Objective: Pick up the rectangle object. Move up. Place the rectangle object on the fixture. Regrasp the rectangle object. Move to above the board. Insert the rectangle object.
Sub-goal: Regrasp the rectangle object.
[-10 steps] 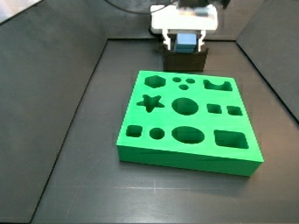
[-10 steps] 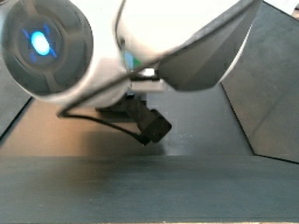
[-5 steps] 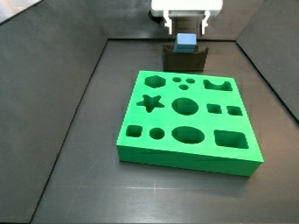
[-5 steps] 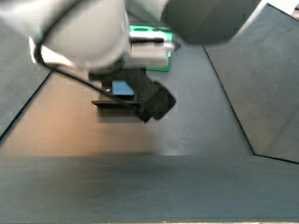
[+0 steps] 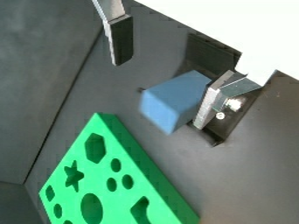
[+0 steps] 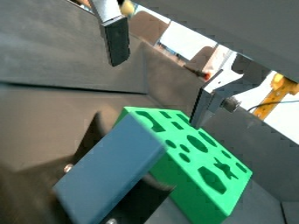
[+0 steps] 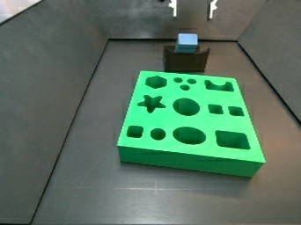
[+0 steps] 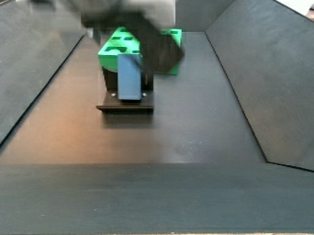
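The grey-blue rectangle object (image 7: 187, 41) lies aslant on the dark fixture (image 7: 185, 61) at the back of the floor, and it also shows aslant on the fixture (image 8: 127, 104) as the rectangle object (image 8: 128, 75). My gripper (image 7: 193, 8) hangs open above it, with only its fingertips in view and clear of the block. In both wrist views the rectangle object (image 5: 176, 101) (image 6: 111, 168) lies below the spread fingers (image 5: 115, 38), with nothing between them. The green board (image 7: 188, 119) lies in front of the fixture.
Dark sloping walls (image 7: 70, 79) enclose the floor on both sides and at the back. The board (image 8: 132, 46) sits just behind the fixture in a side view, and the blurred arm passes above it.
The gripper has let go of the rectangle object and risen straight up, from around the block to near the frame's top. The block stays lying aslant on the fixture.
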